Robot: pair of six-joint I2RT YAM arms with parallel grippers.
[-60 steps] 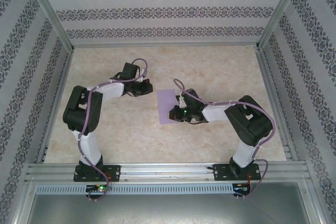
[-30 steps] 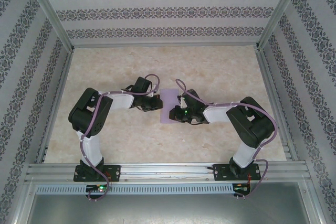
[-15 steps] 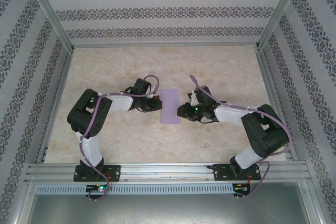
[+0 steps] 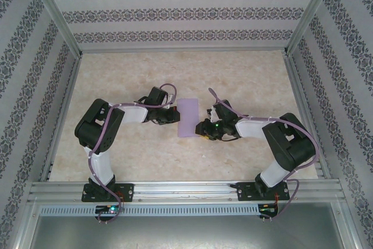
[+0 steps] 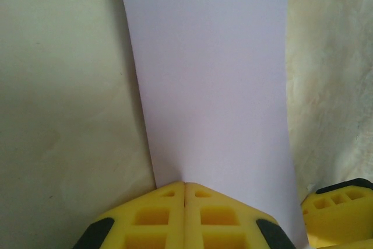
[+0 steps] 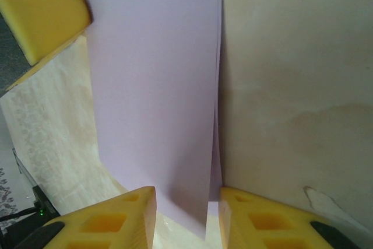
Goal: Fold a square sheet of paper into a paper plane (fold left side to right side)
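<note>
On the left, the left claw (image 4: 169,118) sits low over the marbled table (image 4: 245,74), its yellow fingers (image 5: 157,217) pressed tight together with nothing between them; from its own camera the joined tips meet the near edge of the paper, though I can't tell whether they bear down on it or only touch.

In the middle lies the square sheet of paper (image 4: 188,118), flat on the table between the two claws; it reads as a tall, narrow lavender strip rather than a square, so I take it the left half is already laid over onto the right; in the right wrist view one long edge shows two layers, the lower one peeping out a sliver past the upper, so the halves look not quite matched.

On the right, the right claw (image 4: 203,127) is at the strip's near right corner; its fingers (image 6: 111,220) stand apart, with the paper's corner running into the gap, and neither pad seems to pinch it.

To my eye the first fold is made and the next is about to start, with no plane shape yet. The next move looks like the right claw closing on the near right corner to fold it; the other side wants pinning so the thin sheet doesn't skate or buckle on the smooth top; squaring the loose edges first would make a cleaner crease.
</note>
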